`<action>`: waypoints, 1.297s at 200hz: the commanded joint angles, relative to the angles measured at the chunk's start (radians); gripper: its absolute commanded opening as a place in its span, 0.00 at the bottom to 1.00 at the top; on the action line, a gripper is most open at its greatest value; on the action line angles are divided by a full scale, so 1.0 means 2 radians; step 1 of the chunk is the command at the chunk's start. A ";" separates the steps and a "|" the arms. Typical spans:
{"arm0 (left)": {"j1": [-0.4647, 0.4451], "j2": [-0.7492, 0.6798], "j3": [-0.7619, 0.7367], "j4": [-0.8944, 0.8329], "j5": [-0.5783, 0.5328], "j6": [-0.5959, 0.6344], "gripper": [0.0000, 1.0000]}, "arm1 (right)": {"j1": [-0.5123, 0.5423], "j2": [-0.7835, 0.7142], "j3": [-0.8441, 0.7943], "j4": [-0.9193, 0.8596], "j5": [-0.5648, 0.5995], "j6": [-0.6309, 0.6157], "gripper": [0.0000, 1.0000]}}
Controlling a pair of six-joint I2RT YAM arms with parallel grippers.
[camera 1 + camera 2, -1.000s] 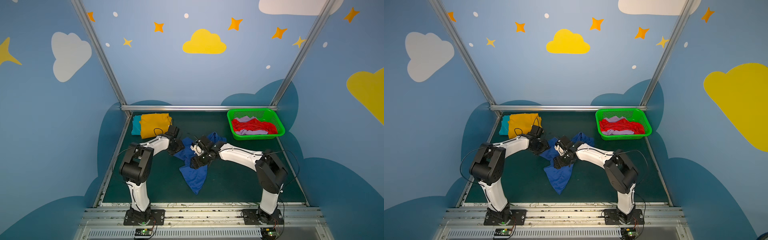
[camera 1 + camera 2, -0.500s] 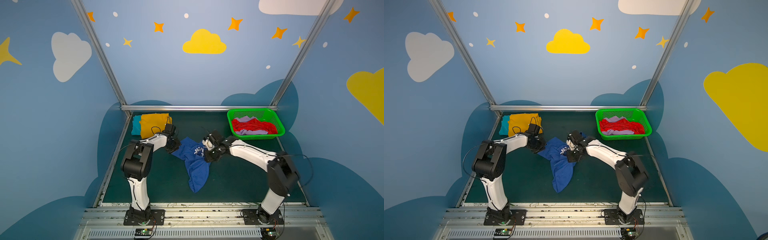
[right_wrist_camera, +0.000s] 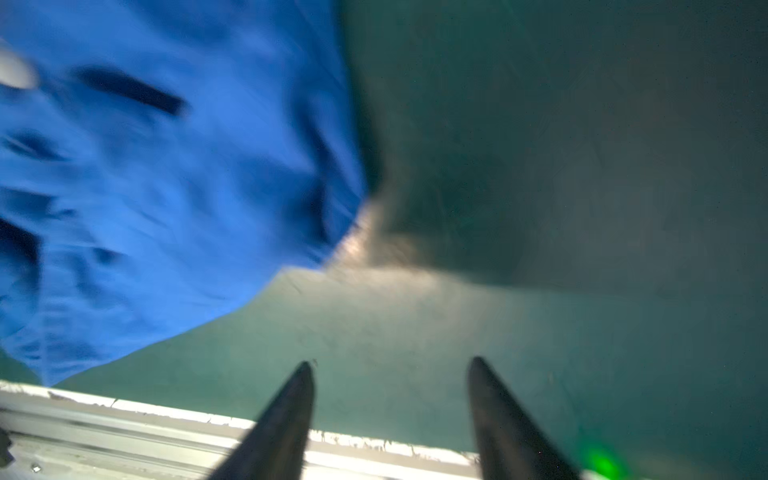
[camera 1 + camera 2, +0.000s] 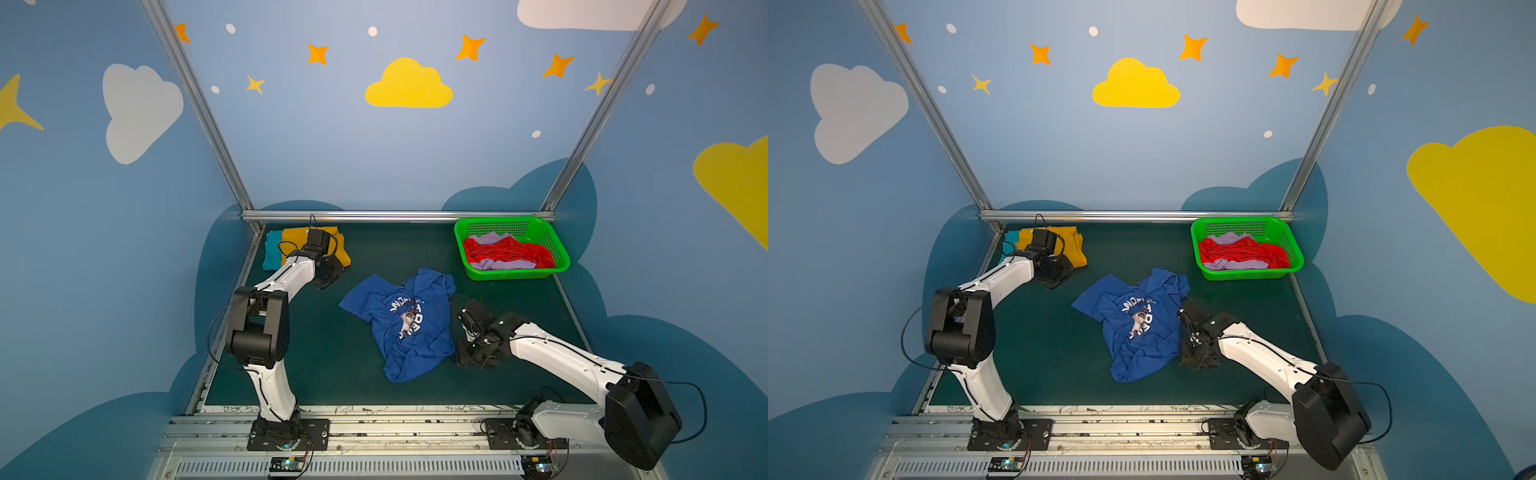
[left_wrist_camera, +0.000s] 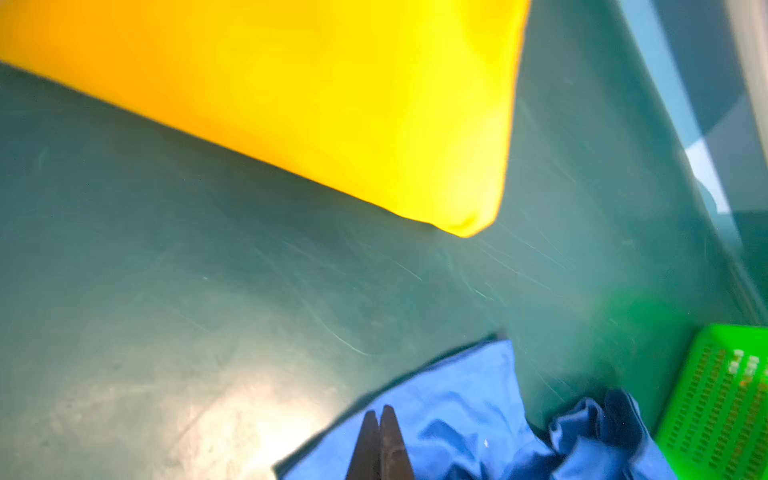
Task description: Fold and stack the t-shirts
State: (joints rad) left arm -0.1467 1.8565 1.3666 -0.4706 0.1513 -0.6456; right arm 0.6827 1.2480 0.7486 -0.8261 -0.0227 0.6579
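A royal blue t-shirt [image 4: 409, 328] [image 4: 1142, 332] with white lettering lies loosely spread and rumpled on the green mat in both top views. My left gripper [image 4: 326, 279] [image 5: 380, 411] is shut on nothing, back left of the blue t-shirt [image 5: 457, 407] and just in front of the folded mustard yellow t-shirt [image 4: 338, 249] [image 5: 311, 91]. That yellow t-shirt lies on a teal one [image 4: 272, 251]. My right gripper [image 4: 473, 358] [image 3: 390, 365] stands open over bare mat, close beside the right edge of the blue t-shirt [image 3: 145, 187].
A bright green mesh basket [image 4: 559, 257] [image 4: 1295, 254] at the back right holds a red t-shirt [image 4: 507, 251] and a lilac one [image 4: 492, 237]. Metal frame rails run along the back and the front edge of the mat [image 4: 332, 374].
Both grippers have let go of the blue t-shirt, which now lies spread on the mat. The left gripper drew back towards the yellow t-shirt and shut; the right swung forward and right.
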 commanded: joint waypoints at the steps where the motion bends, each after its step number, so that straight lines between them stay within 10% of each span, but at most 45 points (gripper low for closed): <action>1: -0.055 -0.026 0.021 -0.060 -0.031 0.033 0.25 | 0.005 -0.031 0.040 -0.023 0.044 0.009 0.69; 36: -0.150 -0.034 0.010 -0.080 -0.030 0.052 0.64 | 0.076 -0.005 0.113 -0.036 0.105 -0.056 0.69; 123: -0.187 0.039 0.001 -0.110 -0.028 0.012 0.75 | 0.195 0.145 0.148 0.083 0.021 -0.099 0.80; 187: -0.168 0.067 0.026 -0.116 -0.025 -0.004 0.05 | 0.214 0.232 0.156 0.151 -0.053 -0.081 0.74; 211: -0.152 0.045 0.022 -0.122 -0.030 -0.004 0.04 | 0.192 0.245 0.152 0.156 -0.080 -0.071 0.02; 259: -0.111 -0.019 0.034 -0.147 -0.027 0.007 0.04 | 0.102 0.131 0.167 0.096 -0.086 -0.082 0.00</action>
State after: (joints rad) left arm -0.4061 1.9141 1.3968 -0.7067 0.1108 -0.6464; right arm 0.9684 1.6669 1.0290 -0.5434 -0.1925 0.5140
